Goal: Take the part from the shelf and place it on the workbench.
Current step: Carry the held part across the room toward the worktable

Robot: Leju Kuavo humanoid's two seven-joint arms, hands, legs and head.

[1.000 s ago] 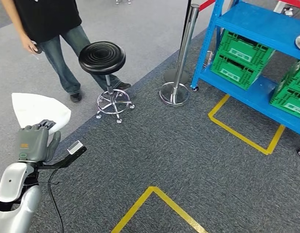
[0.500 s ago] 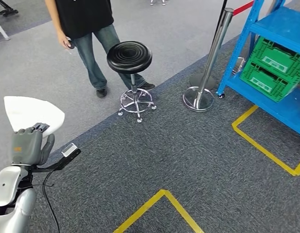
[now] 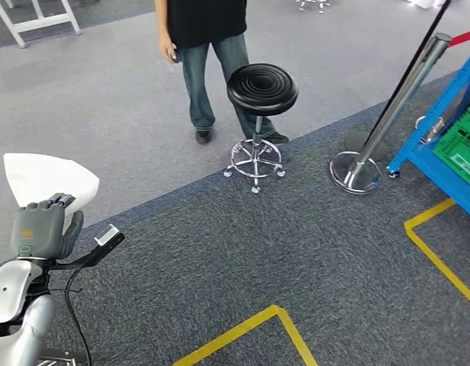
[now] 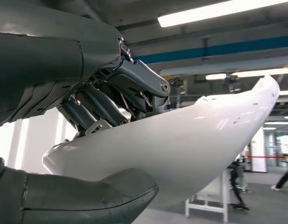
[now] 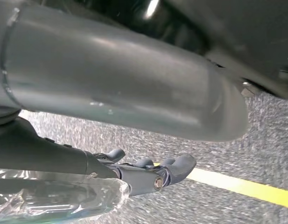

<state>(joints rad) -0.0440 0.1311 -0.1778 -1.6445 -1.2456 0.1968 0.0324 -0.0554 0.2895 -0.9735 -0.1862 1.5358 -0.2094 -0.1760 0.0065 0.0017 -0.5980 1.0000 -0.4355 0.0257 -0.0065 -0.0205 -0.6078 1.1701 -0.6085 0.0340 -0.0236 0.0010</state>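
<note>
Carrying phase: my left hand (image 3: 43,229) has its fingers (image 4: 135,84) clamped on the white part (image 3: 48,178); a stiff, glossy, probably light shell, best gripped at its rim; right hand's fingers (image 5: 177,164) indeterminate

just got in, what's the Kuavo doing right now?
It's carrying a white curved part in its left hand, held out over the grey carpet. The blue shelf sits at the right edge of the head view. A person stands beside a black stool. The right hand hangs over the floor, empty.
</note>
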